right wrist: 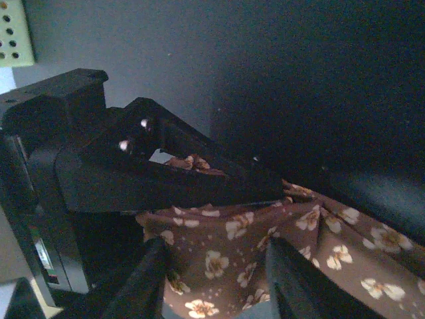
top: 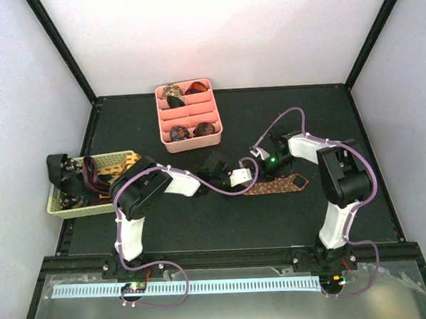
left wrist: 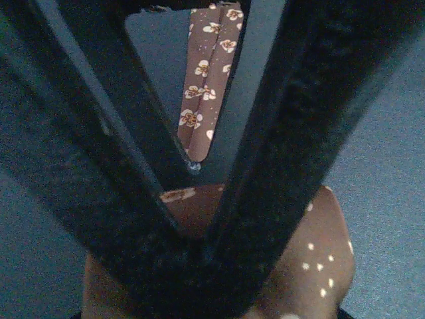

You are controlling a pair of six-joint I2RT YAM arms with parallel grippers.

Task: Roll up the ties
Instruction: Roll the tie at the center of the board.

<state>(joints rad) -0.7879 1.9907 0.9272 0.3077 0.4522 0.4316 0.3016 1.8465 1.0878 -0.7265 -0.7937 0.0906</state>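
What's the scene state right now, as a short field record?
active item: brown floral tie, on the table between the arms
left jaws: shut on brown floral tie
right jaws: open, fingers either side of the fabric
pink tray: rolled ties in several compartments
basket: unrolled ties piled inside

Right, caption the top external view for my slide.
Left gripper and right gripper meet at a brown patterned tie; rolled ties sit in the pink divided tray, loose ties in the woven basket.
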